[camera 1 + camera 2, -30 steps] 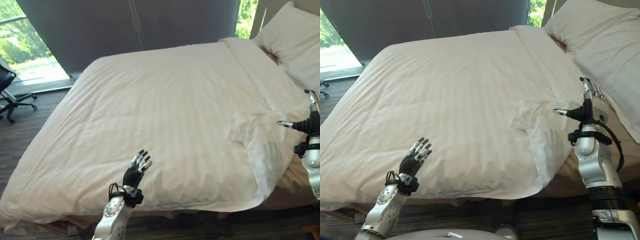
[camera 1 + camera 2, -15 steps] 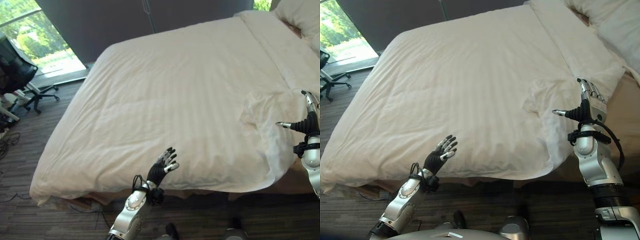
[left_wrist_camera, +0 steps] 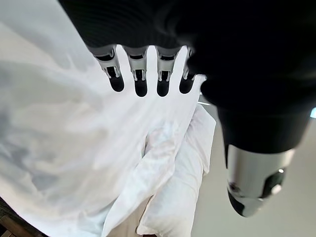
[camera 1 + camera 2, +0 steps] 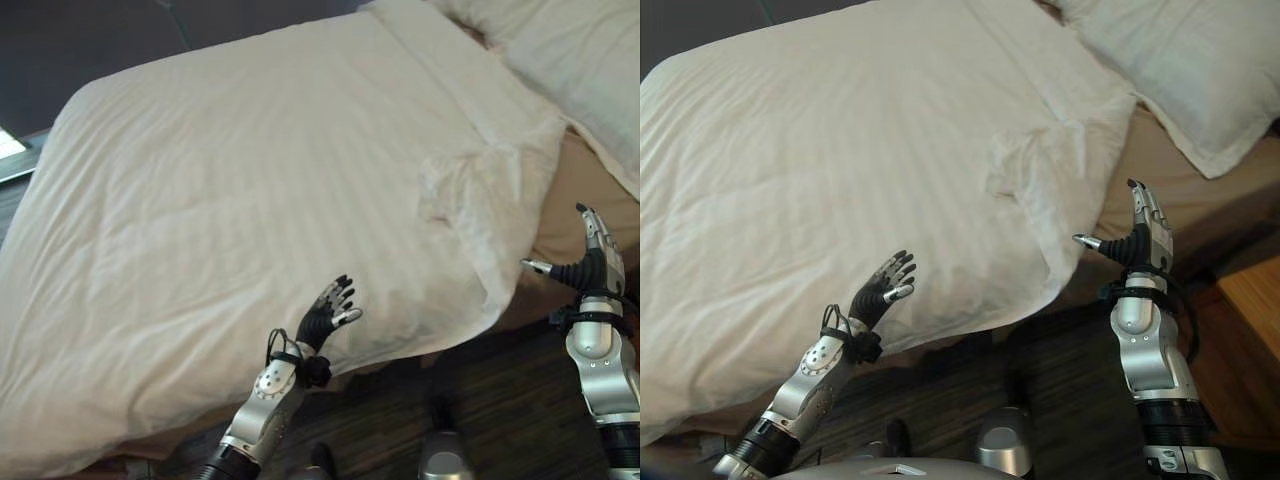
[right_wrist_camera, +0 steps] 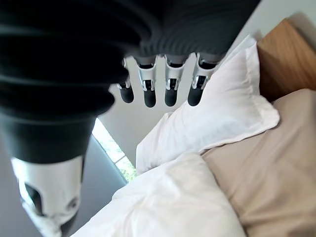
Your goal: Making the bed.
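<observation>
Duvet (image 4: 250,170) corner rumpled, mattress (image 4: 1160,190) exposed; left hand (image 4: 325,318), right hand (image 4: 1140,235) both splayed, empty.

Duvet (image 4: 250,170) – white, faint stripes; pillow (image 4: 1160,60) white; sheet (image 4: 1160,170) tan.

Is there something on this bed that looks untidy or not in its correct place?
Yes. The white duvet has its near top corner bunched and folded back, leaving the tan sheet bare below the pillow. Both hands, left hand and right hand, are open and hold nothing.
</observation>
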You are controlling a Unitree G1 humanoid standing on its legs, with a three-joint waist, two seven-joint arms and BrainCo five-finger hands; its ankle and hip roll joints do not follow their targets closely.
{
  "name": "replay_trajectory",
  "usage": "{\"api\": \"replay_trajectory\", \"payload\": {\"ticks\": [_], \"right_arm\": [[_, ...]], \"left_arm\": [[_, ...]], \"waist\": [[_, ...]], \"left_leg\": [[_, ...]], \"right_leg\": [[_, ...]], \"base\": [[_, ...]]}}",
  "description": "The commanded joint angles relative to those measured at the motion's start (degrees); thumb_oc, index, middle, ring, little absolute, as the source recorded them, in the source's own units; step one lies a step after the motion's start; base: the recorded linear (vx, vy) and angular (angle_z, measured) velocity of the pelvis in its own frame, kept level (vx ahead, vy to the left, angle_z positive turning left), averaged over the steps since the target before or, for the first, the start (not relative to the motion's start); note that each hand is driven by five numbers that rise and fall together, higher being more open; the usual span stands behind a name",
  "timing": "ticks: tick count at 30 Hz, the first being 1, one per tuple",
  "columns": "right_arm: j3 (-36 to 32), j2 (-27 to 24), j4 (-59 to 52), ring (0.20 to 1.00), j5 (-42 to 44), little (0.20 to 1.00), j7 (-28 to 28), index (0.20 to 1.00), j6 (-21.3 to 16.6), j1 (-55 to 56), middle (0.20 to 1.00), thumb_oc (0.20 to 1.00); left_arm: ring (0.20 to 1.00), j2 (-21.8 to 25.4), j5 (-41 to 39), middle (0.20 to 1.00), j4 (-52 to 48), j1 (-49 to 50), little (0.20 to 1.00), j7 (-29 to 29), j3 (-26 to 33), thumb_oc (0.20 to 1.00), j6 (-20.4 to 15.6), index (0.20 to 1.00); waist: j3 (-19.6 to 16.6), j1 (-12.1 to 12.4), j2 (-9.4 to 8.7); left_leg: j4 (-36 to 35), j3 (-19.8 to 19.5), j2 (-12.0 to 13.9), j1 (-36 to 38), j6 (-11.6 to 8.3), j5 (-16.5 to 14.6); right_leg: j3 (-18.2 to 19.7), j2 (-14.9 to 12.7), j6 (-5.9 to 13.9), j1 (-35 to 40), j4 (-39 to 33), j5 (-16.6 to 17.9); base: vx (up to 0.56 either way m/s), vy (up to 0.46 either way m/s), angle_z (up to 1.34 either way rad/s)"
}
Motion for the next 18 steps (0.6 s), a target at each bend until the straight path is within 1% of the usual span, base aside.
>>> {"api": "replay_trajectory", "payload": {"ticks": [1, 2, 3, 5, 6, 8, 10, 13, 14, 15, 16, 17, 18], "right_arm": [[-0.1, -1.2, -6.5, 1.000, -1.4, 1.000, 0.5, 1.000, -3.6, -0.1, 1.000, 1.000], [0.1, -0.3, -9.7, 1.000, -3.0, 1.000, 1.5, 1.000, -4.3, 1.5, 1.000, 1.000], [0.0, -0.2, -10.1, 1.000, -3.1, 1.000, 1.7, 1.000, -4.2, 1.8, 1.000, 1.000], [0.9, 0.9, -12.8, 1.000, -3.6, 1.000, 2.9, 1.000, -5.1, 2.9, 1.000, 1.000], [1.7, 1.0, -13.6, 1.000, -3.9, 1.000, 3.4, 1.000, -5.5, 3.8, 1.000, 1.000], [2.8, 1.2, -14.4, 1.000, -4.3, 1.000, 4.7, 1.000, -6.1, 5.4, 1.000, 1.000], [4.0, 2.0, -15.0, 1.000, -2.8, 1.000, 6.2, 1.000, -7.1, 9.0, 1.000, 1.000], [3.9, 2.1, -15.2, 1.000, -2.2, 1.000, 6.7, 1.000, -7.3, 10.8, 1.000, 1.000], [11.4, 4.0, 11.0, 1.000, 28.7, 1.000, 17.8, 1.000, -10.9, 7.3, 1.000, 1.000], [10.9, 4.1, 10.8, 1.000, 29.1, 1.000, 16.6, 1.000, -11.0, 5.6, 1.000, 1.000], [10.6, 4.2, 10.5, 1.000, 29.1, 1.000, 16.5, 1.000, -10.7, 5.6, 1.000, 1.000], [10.0, 4.4, 10.5, 1.000, 29.3, 1.000, 16.3, 1.000, -10.5, 5.4, 1.000, 1.000], [9.3, 4.8, 10.6, 1.000, 29.8, 1.000, 15.7, 1.000, -10.2, 5.1, 1.000, 1.000]], "left_arm": [[1.000, 0.1, 0.0, 1.000, -0.9, -0.3, 1.000, 0.4, 2.4, 1.000, -2.8, 1.000], [1.000, -0.6, -0.8, 1.000, -0.8, 0.0, 1.000, 0.7, 3.7, 1.000, -2.7, 1.000], [1.000, -0.6, -0.8, 1.000, -0.8, 0.1, 1.000, 0.7, 3.7, 1.000, -2.7, 1.000], [1.000, -1.1, -0.7, 1.000, -0.6, 0.8, 1.000, 1.1, 4.5, 1.000, -3.0, 1.000], [1.000, -1.4, -0.9, 1.000, -0.6, 1.2, 1.000, 1.4, 5.0, 1.000, -3.2, 1.000], [1.000, -1.7, -0.7, 1.000, -0.8, 1.5, 1.000, 2.2, 5.4, 1.000, -3.7, 1.000], [1.000, -2.5, -0.1, 1.000, -0.6, 1.2, 1.000, 3.1, 4.9, 1.000, -4.2, 1.000], [1.000, -2.8, 0.4, 1.000, -0.5, 0.7, 1.000, 3.4, 4.2, 1.000, -4.3, 1.000], [1.000, 15.9, 33.0, 1.000, 8.5, 6.2, 1.000, 15.0, 27.9, 1.000, 0.0, 1.000], [1.000, 15.7, 34.4, 1.000, 8.3, 6.1, 1.000, 16.6, 28.3, 1.000, 1.1, 1.000], [1.000, 15.3, 34.0, 1.000, 7.7, 6.4, 1.000, 16.0, 28.6, 1.000, 1.3, 1.000], [1.000, 14.9, 33.9, 1.000, 7.4, 6.5, 1.000, 15.7, 28.7, 1.000, 1.6, 1.000], [1.000, 14.8, 33.8, 1.000, 7.3, 6.4, 1.000, 15.1, 28.8, 1.000, 1.8, 1.000]], "waist": [[-3.5, 1.8, -1.29], [-4.7, 2.0, -1.68], [-4.8, 2.1, -1.71], [-5.9, 2.2, -2.03], [-6.4, 2.3, -2.09], [-7.0, 2.2, -2.26], [-7.5, 1.7, -2.35], [-7.6, 1.3, -2.27], [-3.9, -1.3, -4.10], [-4.7, 0.4, -4.87], [-5.3, 0.9, -5.21], [-6.0, 1.4, -5.75], [-6.9, 1.9, -6.21]], "left_leg": [[1.2, -0.9, 0.8, 1.7, 3.93, -7.8], [1.0, 0.4, 0.9, 1.9, 3.57, -7.8], [1.0, 0.6, 0.9, 2.0, 3.57, -7.9], [1.0, 2.3, 1.0, 2.4, 3.42, -8.0], [1.0, 3.4, 1.3, 2.5, 3.30, -7.8], [0.9, 4.4, 1.5, 2.6, 3.15, -7.5], [0.8, 4.4, 1.9, 3.0, 2.73, -7.0], [0.8, 4.2, 2.1, 3.1, 2.57, -6.9], [1.1, 5.3, 5.9, 3.8, 0.15, -6.8], [0.8, 5.7, 4.3, 2.7, 1.35, -6.6], [0.8, 5.6, 3.8, 2.1, 1.65, -6.6], [0.8, 6.1, 3.4, 1.5, 1.71, -6.6], [0.8, 6.6, 3.3, 0.7, 1.66, -6.4]], "right_leg": [[-9.1, 0.2, -1.15, 1.4, 7.7, -8.5], [-10.0, -0.7, -0.94, 2.5, 5.1, -8.2], [-9.9, -0.6, -0.91, 2.6, 4.7, -7.9], [-10.5, -1.4, -0.78, 4.4, 1.3, -6.8], [-10.4, -1.4, -0.72, 5.1, -0.8, -6.1], [-10.0, -1.3, -0.73, 5.9, -2.8, -5.6], [-9.7, -0.8, -1.01, 7.1, -3.9, -5.7], [-9.9, -0.6, -1.16, 7.5, -4.1, -5.8], [-11.3, -0.1, -0.99, -1.9, 12.9, -7.2], [-15.4, 0.5, -2.66, 1.4, 13.3, -8.7], [-16.1, 1.0, -3.04, 2.2, 11.7, -8.7], [-16.8, 0.8, -3.24, 3.5, 9.2, -9.0], [-17.7, 0.0, -2.68, 5.2, 4.9, -7.7]], "base": [[-0.04, -0.075, -0.41], [-0.01, -0.046, -0.68], [-0.02, -0.074, -0.82], [-0.02, -0.075, -0.72], [-0.04, -0.076, -0.38], [-0.02, -0.040, -0.62], [0.02, -0.030, -0.33], [0.00, -0.021, 0.00], [-0.09, 0.176, 0.02], [-0.13, 0.217, -0.23], [-0.15, 0.281, -0.42], [-0.09, 0.098, -0.52], [-0.09, 0.085, -0.40]]}}
